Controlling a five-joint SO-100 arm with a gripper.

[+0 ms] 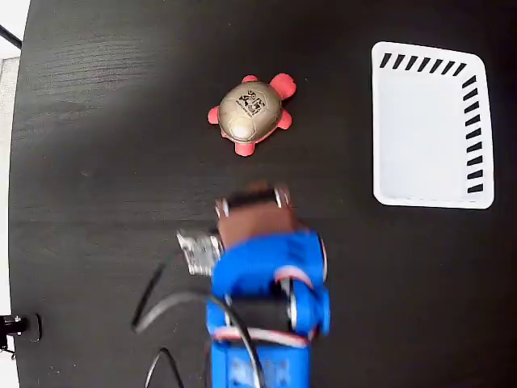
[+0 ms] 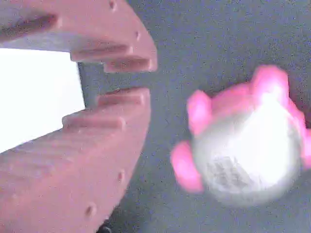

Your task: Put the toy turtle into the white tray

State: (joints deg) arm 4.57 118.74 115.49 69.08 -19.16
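Observation:
The toy turtle lies on the black table, its gold-tan shell with a dark mark facing up and its pinkish-red head and feet sticking out. In the wrist view the toy turtle appears blurred at the right. My gripper, reddish-brown on a blue arm, hovers just below the turtle in the fixed view and does not touch it. In the wrist view my gripper sits left of the turtle, its jaws a narrow gap apart with nothing between them. The white tray stands at the right, nothing in it.
Black cables trail from the blue arm at the bottom. The table's left edge runs down the left side, with a small black clamp on it.

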